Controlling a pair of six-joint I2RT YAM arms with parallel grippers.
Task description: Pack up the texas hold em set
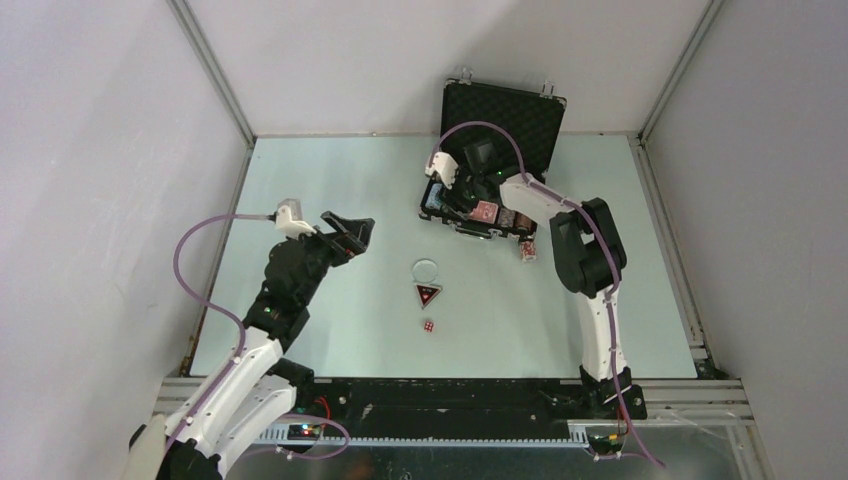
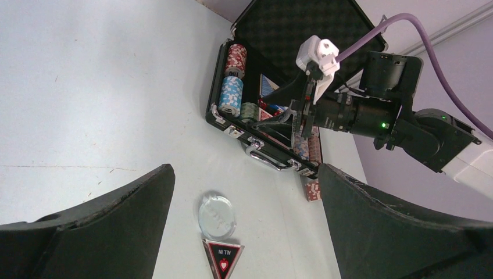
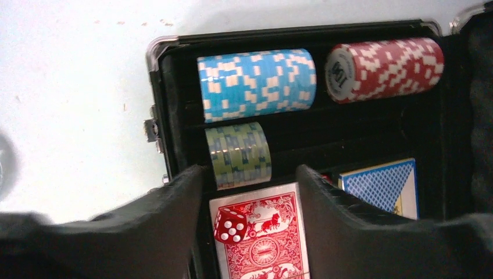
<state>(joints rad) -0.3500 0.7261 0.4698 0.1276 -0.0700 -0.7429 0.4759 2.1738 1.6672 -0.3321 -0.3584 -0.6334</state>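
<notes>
Nearest, a red die (image 1: 427, 326), a triangular dealer token (image 1: 428, 294) and a clear disc (image 1: 425, 268) lie loose on the table (image 1: 330, 330). The left gripper (image 2: 244, 170) stands wide apart to the left of them. Farther, the right gripper (image 3: 250, 174), its fingers apart, is over the open briefcase (image 1: 505, 110), where a second die (image 3: 231, 225) lies on the red card deck (image 3: 261, 247).

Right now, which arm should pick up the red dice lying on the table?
Left, probably. The left fingers are open and empty above the table near that dice. The right fingers are busy inside the case, around another dice on the red cards.
</notes>
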